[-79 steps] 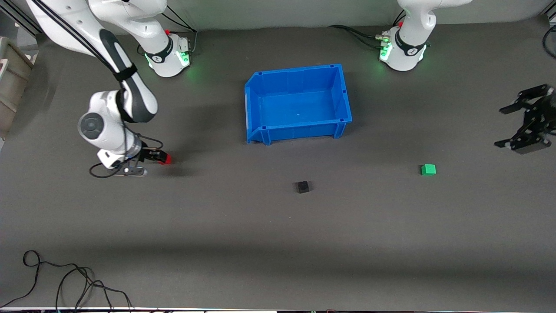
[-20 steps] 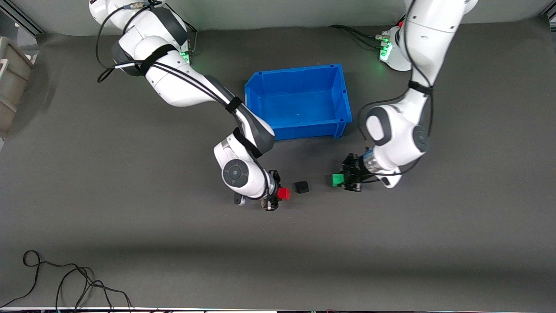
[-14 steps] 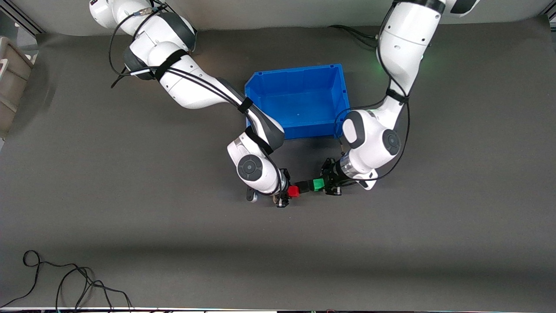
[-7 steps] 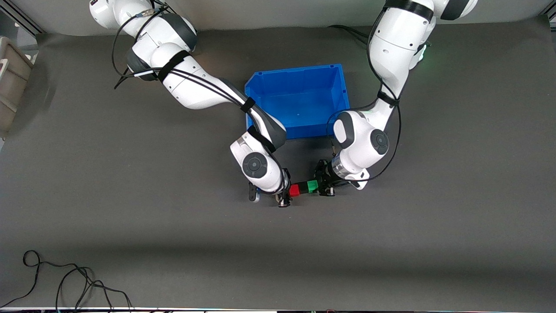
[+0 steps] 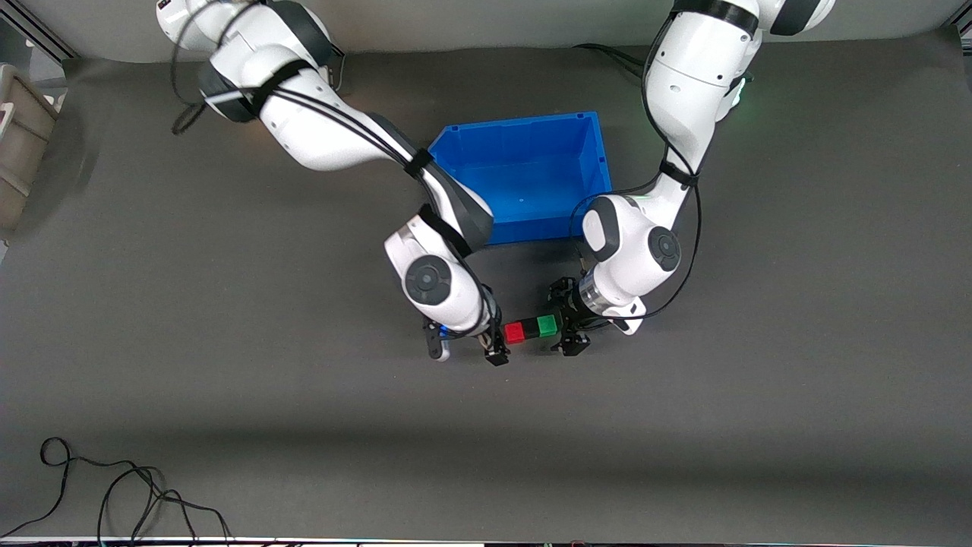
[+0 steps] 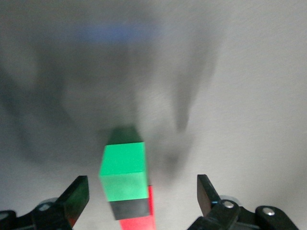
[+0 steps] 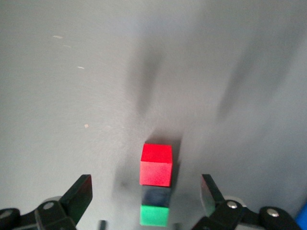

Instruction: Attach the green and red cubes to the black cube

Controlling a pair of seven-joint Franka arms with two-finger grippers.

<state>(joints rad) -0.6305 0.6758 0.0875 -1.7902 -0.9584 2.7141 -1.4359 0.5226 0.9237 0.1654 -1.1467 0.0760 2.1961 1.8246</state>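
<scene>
The red cube (image 5: 515, 332), black cube (image 5: 529, 330) and green cube (image 5: 546, 326) lie joined in one row. The right gripper (image 5: 495, 343) stands apart at the red end, the left gripper (image 5: 566, 319) apart at the green. Both appear released; withdrawal runs along the row.

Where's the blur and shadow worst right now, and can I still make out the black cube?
Left wrist view: soft, shadow-streaked mat; black cube a thin band between green cube and red cube. Right wrist view: sharper. Front view: it shows plainly against the mat.
</scene>
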